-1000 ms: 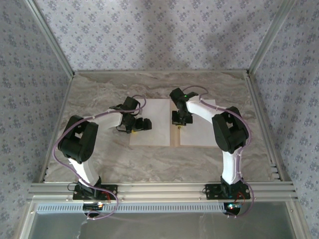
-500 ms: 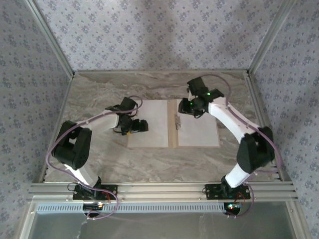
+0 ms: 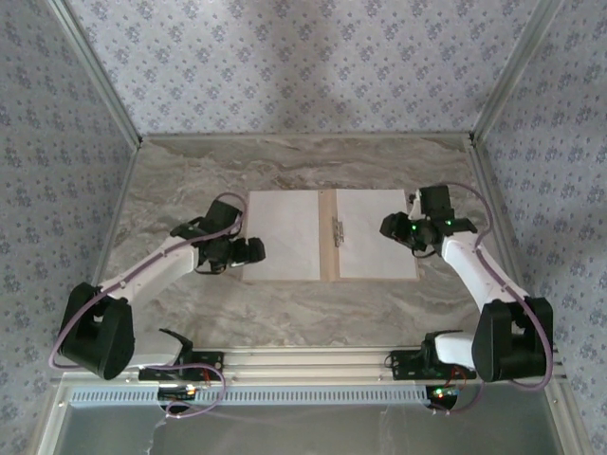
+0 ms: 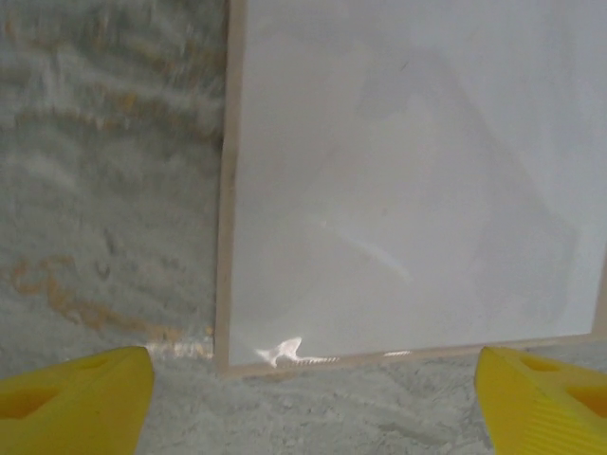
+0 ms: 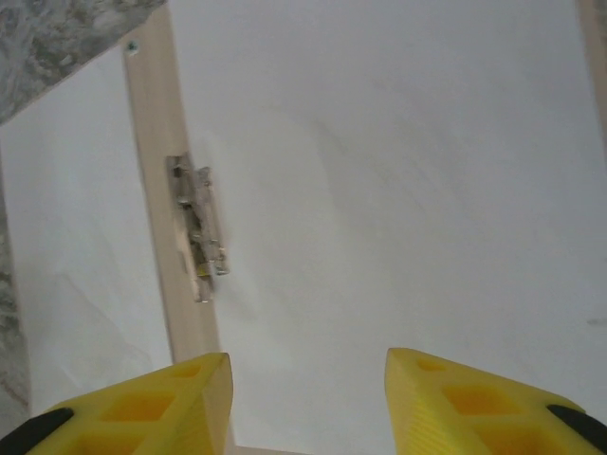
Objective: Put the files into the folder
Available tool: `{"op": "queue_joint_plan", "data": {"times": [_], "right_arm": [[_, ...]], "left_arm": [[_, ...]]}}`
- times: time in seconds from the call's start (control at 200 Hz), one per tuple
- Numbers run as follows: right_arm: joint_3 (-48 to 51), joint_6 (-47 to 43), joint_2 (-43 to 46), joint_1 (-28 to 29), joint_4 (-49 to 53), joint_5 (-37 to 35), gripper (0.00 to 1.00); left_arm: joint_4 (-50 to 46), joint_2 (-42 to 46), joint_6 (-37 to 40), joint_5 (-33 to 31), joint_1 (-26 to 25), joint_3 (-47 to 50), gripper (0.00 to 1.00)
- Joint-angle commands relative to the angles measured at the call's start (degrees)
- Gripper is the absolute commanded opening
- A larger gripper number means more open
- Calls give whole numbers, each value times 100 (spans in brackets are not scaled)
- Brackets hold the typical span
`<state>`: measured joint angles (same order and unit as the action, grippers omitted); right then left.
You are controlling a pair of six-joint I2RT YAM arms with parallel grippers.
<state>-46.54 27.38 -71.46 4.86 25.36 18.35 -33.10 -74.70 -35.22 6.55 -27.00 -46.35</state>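
The tan folder lies open and flat mid-table, its metal clip on the centre crease. One white file covers its left leaf and another file covers the right leaf. My left gripper hovers at the left leaf's outer near corner, open and empty. In the left wrist view the file sits inside the folder's brown edge, with the left gripper spread wide over bare table. My right gripper is open above the right file, the clip ahead to its left.
The marble table has bare surface behind, left of and in front of the folder. Aluminium frame rails run along the near edge and an upright post borders the right side. Patterned walls enclose the back and sides.
My right gripper left the clip at the folder's centre, swung out to the right leaf's outer side and opened. The left arm drew back leftward, its gripper staying open by the left leaf.
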Motion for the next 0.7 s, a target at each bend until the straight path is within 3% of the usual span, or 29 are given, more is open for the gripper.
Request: {"op": "queue_joint_plan", "data": {"times": [0.0, 0.195, 0.38, 0.695], "right_arm": [[423, -94, 352, -333, -494, 357, 52], [795, -167, 360, -716, -652, 536, 53], [895, -84, 214, -848, -722, 590, 51], [991, -120, -261, -908, -874, 634, 50]], "left_arm": [[210, 202, -411, 396, 23, 461, 83], [895, 234, -723, 770, -24, 1143, 80], [1226, 127, -810, 896, -24, 1315, 64], [1801, -113, -828, 1039, 239, 1466, 57]]}}
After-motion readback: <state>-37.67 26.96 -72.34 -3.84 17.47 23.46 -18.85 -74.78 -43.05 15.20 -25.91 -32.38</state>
